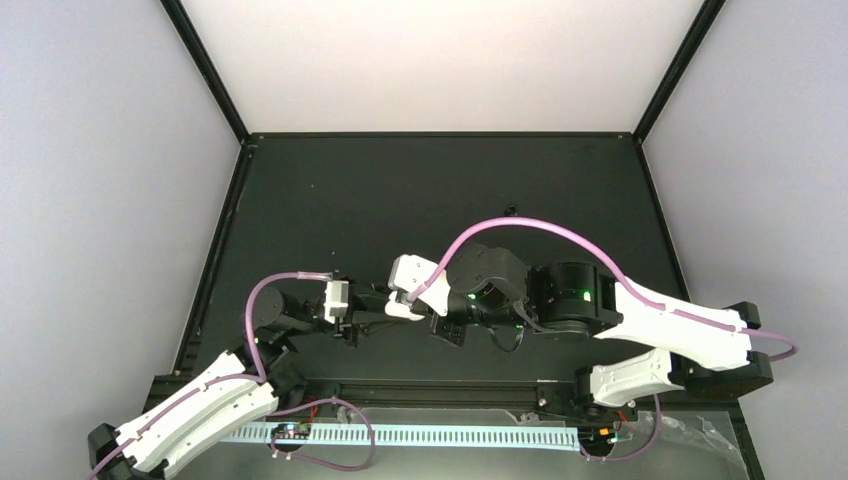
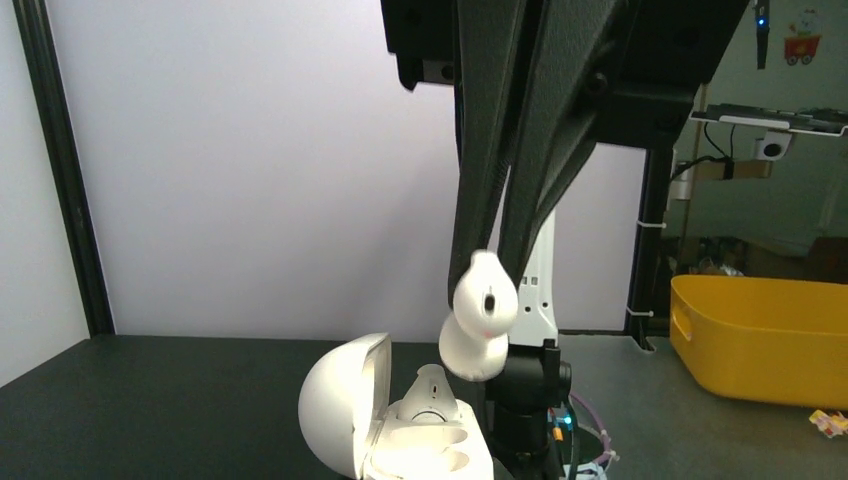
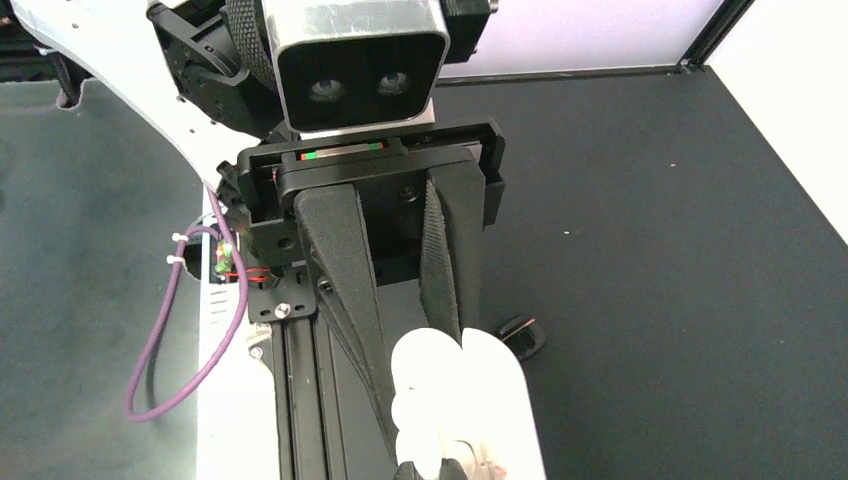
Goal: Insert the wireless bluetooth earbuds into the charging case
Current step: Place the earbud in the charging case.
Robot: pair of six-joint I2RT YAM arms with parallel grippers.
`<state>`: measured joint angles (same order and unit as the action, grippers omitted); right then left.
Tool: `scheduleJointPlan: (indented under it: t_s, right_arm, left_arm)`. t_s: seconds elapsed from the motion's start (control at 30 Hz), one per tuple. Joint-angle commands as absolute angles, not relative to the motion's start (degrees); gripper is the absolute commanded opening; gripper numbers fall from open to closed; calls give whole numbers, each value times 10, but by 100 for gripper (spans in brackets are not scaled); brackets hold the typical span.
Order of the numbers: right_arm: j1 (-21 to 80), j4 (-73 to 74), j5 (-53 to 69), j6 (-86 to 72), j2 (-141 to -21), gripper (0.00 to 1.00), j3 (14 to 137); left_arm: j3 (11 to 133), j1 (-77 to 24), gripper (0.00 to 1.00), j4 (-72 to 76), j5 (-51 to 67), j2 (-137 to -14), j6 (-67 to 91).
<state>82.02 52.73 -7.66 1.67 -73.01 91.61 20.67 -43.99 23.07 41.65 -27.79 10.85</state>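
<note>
The charging case [image 2: 340, 415] is open, with its lid swung left. One earbud [image 2: 432, 392] sits in a pocket at the case's far side. My left gripper [image 1: 385, 310] is shut on the case [image 1: 405, 307]; in the right wrist view its fingers [image 3: 340, 270] close on the case [image 3: 490, 400]. My right gripper [image 2: 487, 280] points down and is shut on the second earbud [image 2: 480, 325], holding it just above the case and slightly right of it. My right gripper's own tips [image 3: 430, 468] show at the bottom edge, under overexposed white.
A small black bit [image 3: 522, 337] lies on the black table close to the case. Another black speck [image 1: 512, 209] lies farther back. A black rail [image 3: 300, 400] runs along the near edge. A yellow bin [image 2: 770, 340] stands outside the enclosure.
</note>
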Motion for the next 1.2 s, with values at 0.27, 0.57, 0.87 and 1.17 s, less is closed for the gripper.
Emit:
scheduleJointPlan:
  t_s: [0.27, 0.57, 0.87, 1.17]
  right_arm:
    - [825, 647, -96, 37, -762, 1, 992]
    - [824, 655, -83, 30, -770, 1, 1001]
    - [824, 647, -78, 28, -785, 1, 1001]
    - [824, 643, -76, 29, -800, 1, 998]
  left_arm:
    - [231, -451, 2, 214, 420, -288, 81]
    - [236, -462, 1, 197, 412, -303, 66]
    - [237, -472, 2, 196, 410, -314, 63]
    - [236, -475, 2, 196, 409, -314, 63]
